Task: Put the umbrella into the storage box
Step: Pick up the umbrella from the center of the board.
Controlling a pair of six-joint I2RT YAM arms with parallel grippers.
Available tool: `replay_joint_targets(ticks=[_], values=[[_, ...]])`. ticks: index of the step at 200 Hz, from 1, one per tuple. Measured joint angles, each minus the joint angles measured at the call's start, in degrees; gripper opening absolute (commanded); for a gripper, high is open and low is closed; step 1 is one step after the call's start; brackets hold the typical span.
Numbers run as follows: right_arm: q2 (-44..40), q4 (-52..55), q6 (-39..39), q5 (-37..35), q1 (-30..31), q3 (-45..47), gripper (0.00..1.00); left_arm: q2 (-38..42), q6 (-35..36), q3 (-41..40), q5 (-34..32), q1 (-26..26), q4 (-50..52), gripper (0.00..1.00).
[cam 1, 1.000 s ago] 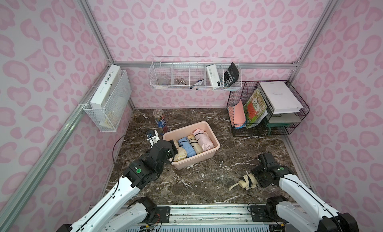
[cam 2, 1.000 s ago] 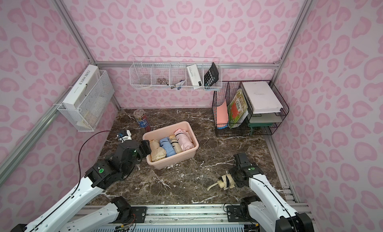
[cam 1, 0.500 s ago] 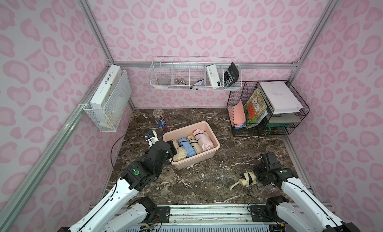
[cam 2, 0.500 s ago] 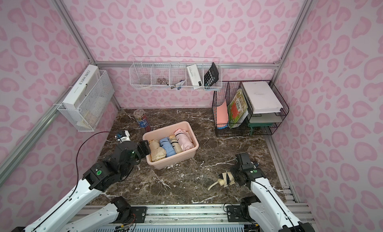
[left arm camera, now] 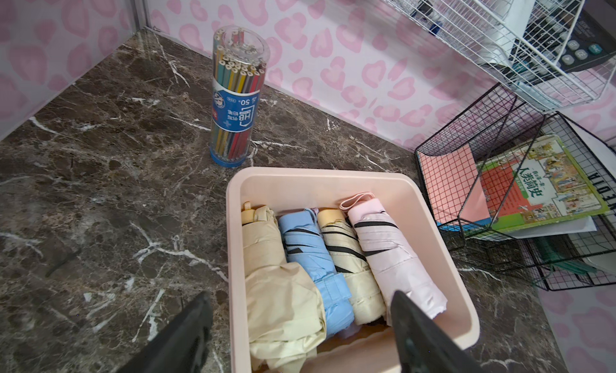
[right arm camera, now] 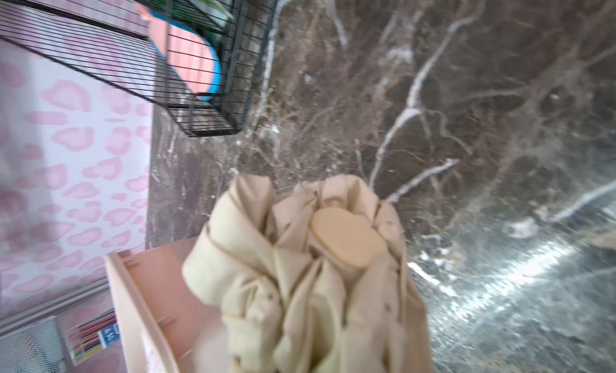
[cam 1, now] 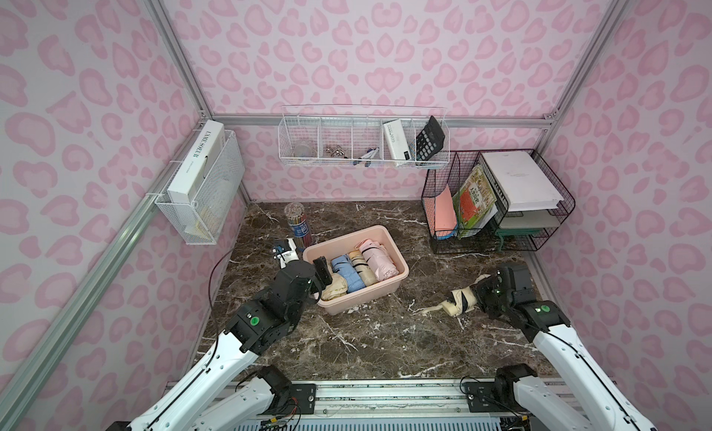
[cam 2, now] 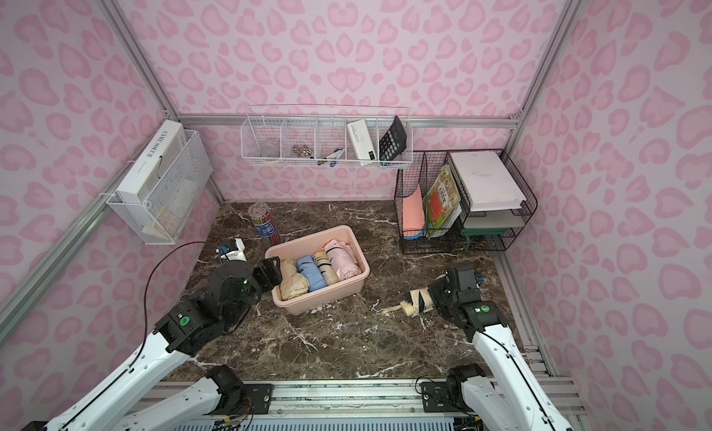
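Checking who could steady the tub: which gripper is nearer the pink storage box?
Left. The left gripper hangs open over the storage box rim; the right gripper, shut on the cream umbrella, is well apart from it.

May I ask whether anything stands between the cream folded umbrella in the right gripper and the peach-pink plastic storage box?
Nothing visible lies on the marble tabletop between the cream folded umbrella, held in the right gripper, and the peach-pink plastic storage box. The open left gripper hangs over the box's opposite end, clear of that path.
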State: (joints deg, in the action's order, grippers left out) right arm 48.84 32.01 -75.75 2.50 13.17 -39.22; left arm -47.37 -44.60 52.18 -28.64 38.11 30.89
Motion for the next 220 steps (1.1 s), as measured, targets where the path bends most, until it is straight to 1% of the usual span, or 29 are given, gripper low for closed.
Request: replay_joint_targets(ticks=[48, 84, 131, 220], values=[[6.3, -7.3, 3.9, 3.6, 0.0, -9.8, 0.14, -4.1, -0.2, 1.9, 7.4, 0.0, -4.1, 0.83], [10.3, -14.2, 5.6, 6.8, 1.6, -14.3, 0.13, -6.9, -0.5, 4.1, 13.4, 0.0, -6.6, 0.83], [16.1, -22.5, 8.2, 9.4, 7.6, -20.0, 0.13, -10.1, -2.7, 4.6, 22.0, 0.0, -13.3, 0.83], [24.9, -33.5, 9.7, 14.2, 19.4, -27.3, 0.13, -15.4, -7.0, 1.8, 37.7, 0.2, -35.5, 0.90]])
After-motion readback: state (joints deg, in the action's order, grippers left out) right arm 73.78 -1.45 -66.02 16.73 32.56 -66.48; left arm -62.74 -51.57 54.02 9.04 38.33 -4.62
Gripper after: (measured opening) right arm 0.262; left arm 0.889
